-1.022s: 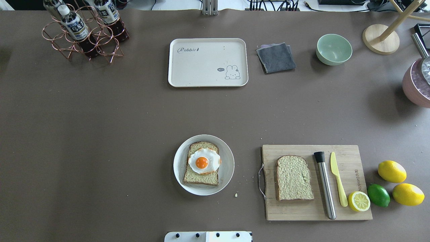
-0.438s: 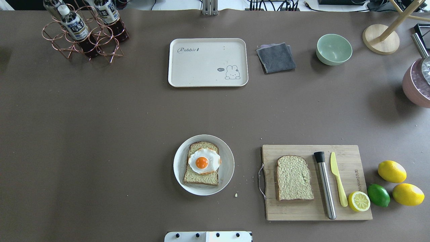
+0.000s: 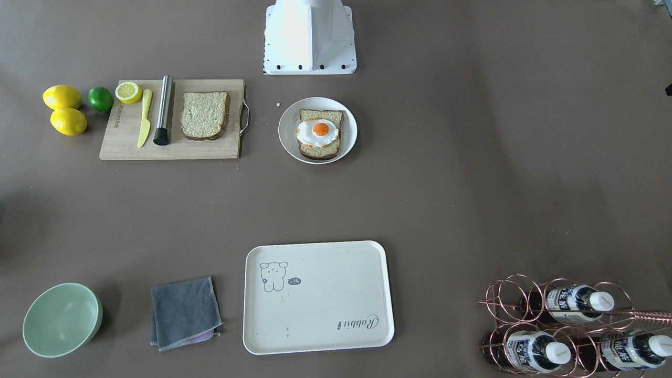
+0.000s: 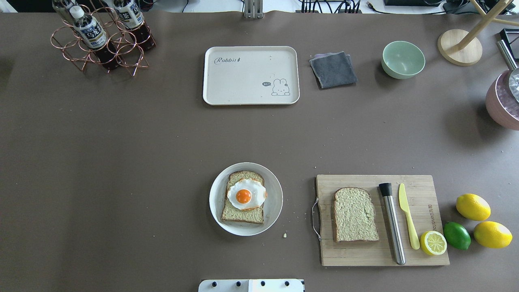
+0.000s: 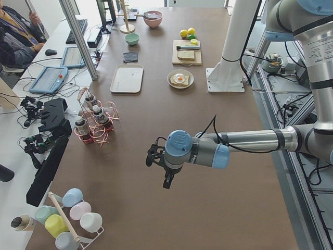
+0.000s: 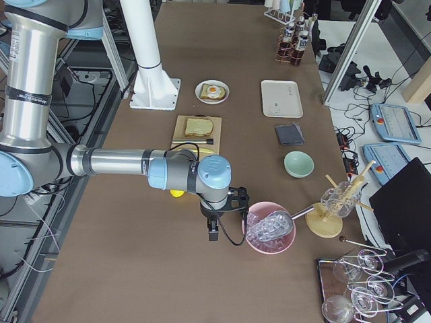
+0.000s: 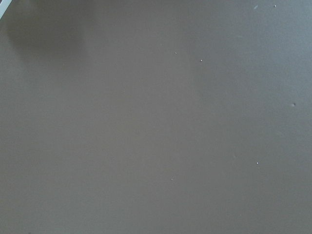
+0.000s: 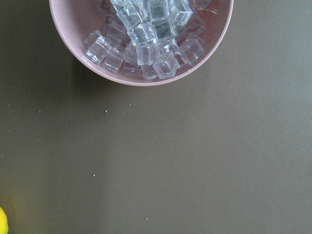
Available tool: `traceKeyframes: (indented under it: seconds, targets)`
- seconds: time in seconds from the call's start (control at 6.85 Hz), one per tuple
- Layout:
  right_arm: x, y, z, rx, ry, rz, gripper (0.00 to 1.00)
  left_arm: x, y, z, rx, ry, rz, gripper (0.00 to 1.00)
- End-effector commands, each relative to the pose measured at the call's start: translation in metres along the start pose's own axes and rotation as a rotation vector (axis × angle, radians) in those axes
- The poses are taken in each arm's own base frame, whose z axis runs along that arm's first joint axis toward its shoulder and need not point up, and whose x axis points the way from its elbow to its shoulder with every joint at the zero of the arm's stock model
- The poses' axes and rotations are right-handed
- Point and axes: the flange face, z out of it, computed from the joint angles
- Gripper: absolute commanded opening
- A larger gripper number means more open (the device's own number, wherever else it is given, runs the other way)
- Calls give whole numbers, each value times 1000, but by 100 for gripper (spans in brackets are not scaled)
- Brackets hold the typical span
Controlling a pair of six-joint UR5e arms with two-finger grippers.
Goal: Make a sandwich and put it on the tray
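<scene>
One egg-topped slice (image 4: 242, 215) on plate (image 4: 276, 202), second slice (image 4: 355, 215) on cutting board (image 4: 348, 254), left claw (image 5: 167, 184) and right claw (image 6: 213, 234), both empty, open or shut untellable

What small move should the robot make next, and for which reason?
Probably bring the right gripper toward the bare square bread slice on the wooden cutting board: the egg-topped slice on the round white plate has no top slice.

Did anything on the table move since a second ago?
No, nothing visibly moved. The bread with the egg is still on the plate, the other slice is still on the cutting board, and the tray still holds no food.
</scene>
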Motion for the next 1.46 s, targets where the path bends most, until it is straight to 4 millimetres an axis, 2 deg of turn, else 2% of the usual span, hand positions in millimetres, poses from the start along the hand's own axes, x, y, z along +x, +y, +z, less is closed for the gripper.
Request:
traceKeyframes:
  seconds: [0.0, 0.58, 1.02, 1.31]
  targets:
    - [-4, 2, 0, 5, -33, 0, 100, 0, 7, -6, 13, 1, -9, 97]
    - [-11, 5, -1, 16, -94, -1, 100, 1, 6, -7, 18, 3, 3, 97]
    - [-20, 6, -5, 30, -147, -11, 100, 8, -2, -2, 6, 8, 18, 97]
    - [-53, -3, -6, 24, -186, -78, 100, 3, 13, 3, -12, 10, -5, 97]
